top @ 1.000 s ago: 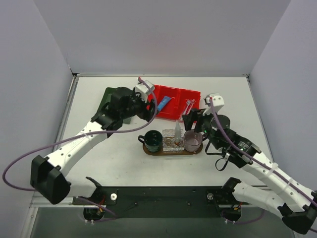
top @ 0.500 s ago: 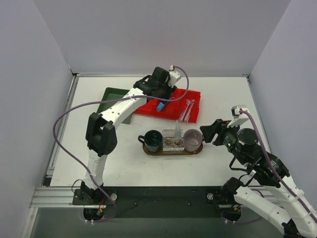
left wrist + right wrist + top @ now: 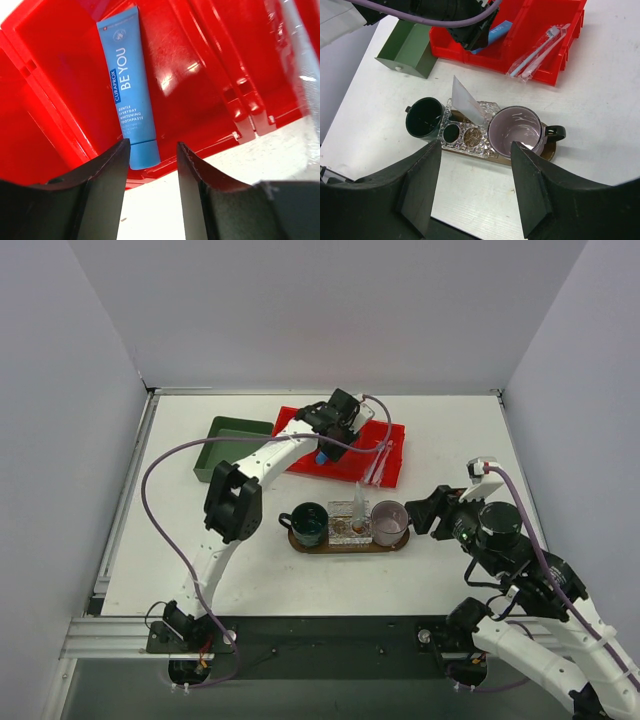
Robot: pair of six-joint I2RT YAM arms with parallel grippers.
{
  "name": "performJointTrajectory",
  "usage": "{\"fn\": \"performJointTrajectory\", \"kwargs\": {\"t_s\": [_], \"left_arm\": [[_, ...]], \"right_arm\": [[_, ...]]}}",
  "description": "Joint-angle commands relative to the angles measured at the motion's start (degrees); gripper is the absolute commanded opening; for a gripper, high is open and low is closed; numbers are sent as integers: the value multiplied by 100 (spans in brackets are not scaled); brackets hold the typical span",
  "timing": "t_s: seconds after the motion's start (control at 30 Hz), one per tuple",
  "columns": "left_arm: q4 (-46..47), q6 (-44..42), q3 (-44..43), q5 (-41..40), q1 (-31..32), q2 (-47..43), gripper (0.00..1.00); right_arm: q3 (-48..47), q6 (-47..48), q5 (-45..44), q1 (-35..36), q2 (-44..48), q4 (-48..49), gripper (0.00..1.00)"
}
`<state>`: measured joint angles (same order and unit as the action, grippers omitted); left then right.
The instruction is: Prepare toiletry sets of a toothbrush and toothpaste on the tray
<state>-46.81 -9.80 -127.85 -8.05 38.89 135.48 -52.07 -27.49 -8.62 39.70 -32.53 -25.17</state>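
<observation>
The red bin (image 3: pixel 392 437) stands near the far edge of the worktop (image 3: pixel 200 540), about at its middle. A green box (image 3: pixel 235 438) stands just beside it, toward the far left corner. In the middle of the worktop lies the oval wooden tray (image 3: pixel 345 547). On the tray a dark green mug (image 3: pixel 424 117) stands at the left end and a pink mug (image 3: pixel 516 131) at the right end. Between them is a clear patterned holder (image 3: pixel 465 136) with a clear pointed piece upright in it.

The blue toothpaste tube (image 3: pixel 127 85) lies flat in one compartment of the bin, close along a divider wall, with its cap toward the near rim. The toothbrushes (image 3: pixel 540 50), in clear wrapping, lie in the right end compartment and reach over its near rim.

The left tool (image 3: pixel 153 145) is low over the bin and partly open. The cap end of the tube is between its fingers, close to the left finger (image 3: pixel 107 175), with a gap to the other one. This tool is released, not clenched on the tube. The right tool (image 3: pixel 476 145) hangs near the right end of the tray, facing the pink mug. It is half open and grasps nothing.
</observation>
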Motion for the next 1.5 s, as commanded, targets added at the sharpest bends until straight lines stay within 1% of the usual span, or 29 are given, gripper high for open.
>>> {"fn": "performJointTrajectory", "kwargs": {"t_s": [0.0, 0.07, 0.33, 0.47, 0.9, 1.0, 1.03, 1.2, 1.23, 1.3, 1.4, 1.47], "left_arm": [[-119, -110, -232, -372, 22, 136, 53], [-92, -153, -231, -407, 39, 180, 53], [-101, -180, -284, -636, 101, 435, 59], [-92, -268, -267, -838, 154, 541, 60], [-39, -373, -152, -1066, 312, 752, 59], [-56, -382, -152, -1093, 312, 752, 52], [-48, -382, -152, -1093, 312, 752, 47], [13, -364, -135, -1076, 329, 620, 32], [22, -338, -135, -1032, 329, 603, 28], [58, -312, -126, -970, 329, 524, 24], [66, -259, -126, -873, 338, 436, 14], [93, -224, -135, -830, 338, 339, 10]], "right_arm": [[-57, -82, 106, -42, -139, 12, 53], [-57, -108, 115, -42, -157, 12, 53], [-5, -161, 168, -42, -148, 21, 52], [22, -187, 168, -42, -139, 12, 52], [83, -196, 115, -42, -16, 12, 52], [92, -196, 98, -50, 19, 3, 52], [92, -196, 89, -42, 28, 3, 52], [92, -205, 71, -42, 28, 3, 51], [101, -205, 71, -42, 28, 3, 51], [101, -213, 80, -42, 37, 3, 50], [118, -205, 54, -42, 54, 3, 50], [136, -213, 45, -42, 72, -6, 50]]}}
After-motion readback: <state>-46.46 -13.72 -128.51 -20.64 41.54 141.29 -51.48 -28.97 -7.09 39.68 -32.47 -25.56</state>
